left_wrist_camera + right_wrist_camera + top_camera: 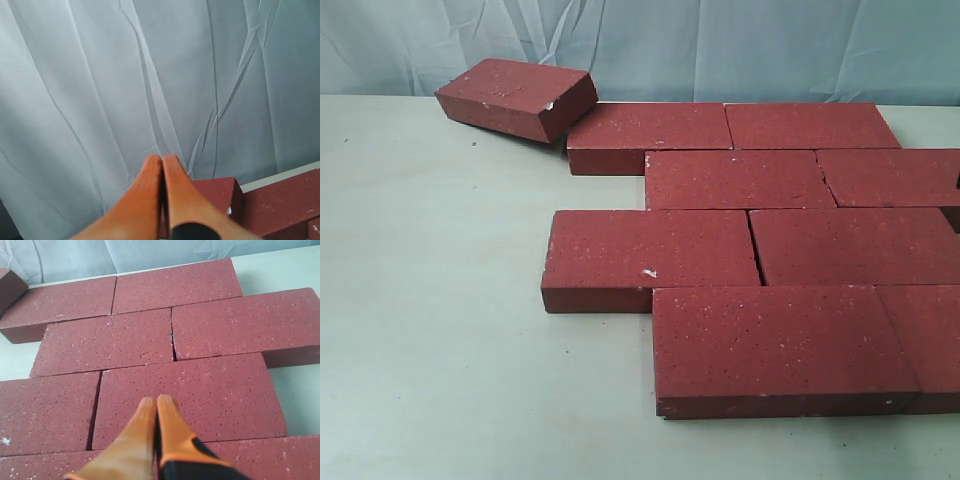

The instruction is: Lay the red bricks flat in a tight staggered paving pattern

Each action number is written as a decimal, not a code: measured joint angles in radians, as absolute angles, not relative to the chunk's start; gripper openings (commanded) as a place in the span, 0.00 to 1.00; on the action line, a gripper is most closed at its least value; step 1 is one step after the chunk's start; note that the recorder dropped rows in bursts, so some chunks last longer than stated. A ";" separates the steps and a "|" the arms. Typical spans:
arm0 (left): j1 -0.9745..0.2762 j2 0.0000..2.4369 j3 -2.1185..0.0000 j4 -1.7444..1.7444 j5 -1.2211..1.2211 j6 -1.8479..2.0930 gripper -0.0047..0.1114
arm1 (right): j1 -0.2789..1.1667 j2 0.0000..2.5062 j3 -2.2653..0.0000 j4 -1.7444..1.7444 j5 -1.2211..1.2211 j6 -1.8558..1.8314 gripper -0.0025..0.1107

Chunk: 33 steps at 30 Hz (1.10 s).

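Exterior view: one tilted brick (515, 98) leans on the back row's corner, the other red bricks (740, 180) run flat from it in four staggered rows, edges snug bar hairline gaps, and bare table (430, 320) lies wide open on its near side. Left wrist view: left gripper (162, 161) pinched closed on nothing, facing the curtain (100, 75). Right wrist view: right gripper (156, 401) closed, empty, over the flat rows, well clear of the tilted brick

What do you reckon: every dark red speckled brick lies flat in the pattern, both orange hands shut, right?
No: the exterior view shows the far-left dark red speckled brick tilted, outside the pattern. The other bricks lie flat; left hand and right hand are shut.
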State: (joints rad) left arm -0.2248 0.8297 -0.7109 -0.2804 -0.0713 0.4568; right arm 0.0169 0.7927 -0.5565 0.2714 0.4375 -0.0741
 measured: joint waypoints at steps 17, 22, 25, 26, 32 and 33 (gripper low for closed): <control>-0.191 1.108 -0.783 -0.359 0.056 0.453 0.04 | 0.017 0.793 -0.556 0.274 0.450 -0.074 0.02; -0.153 1.203 -0.836 -0.399 0.126 0.453 0.04 | 0.017 0.793 -0.556 0.274 0.450 -0.074 0.02; -0.145 1.269 -0.859 -0.411 0.168 0.451 0.04 | 0.017 0.793 -0.556 0.274 0.450 -0.074 0.02; -0.143 1.291 -0.869 -0.416 0.183 0.449 0.04 | 0.017 0.793 -0.556 0.274 0.452 -0.074 0.02; -0.131 1.409 -0.940 -0.456 0.312 0.449 0.04 | 0.017 0.793 -0.556 0.274 0.452 -0.074 0.02; -0.123 1.428 -0.955 -0.469 0.338 0.449 0.04 | 0.017 0.793 -0.556 0.274 0.452 -0.074 0.02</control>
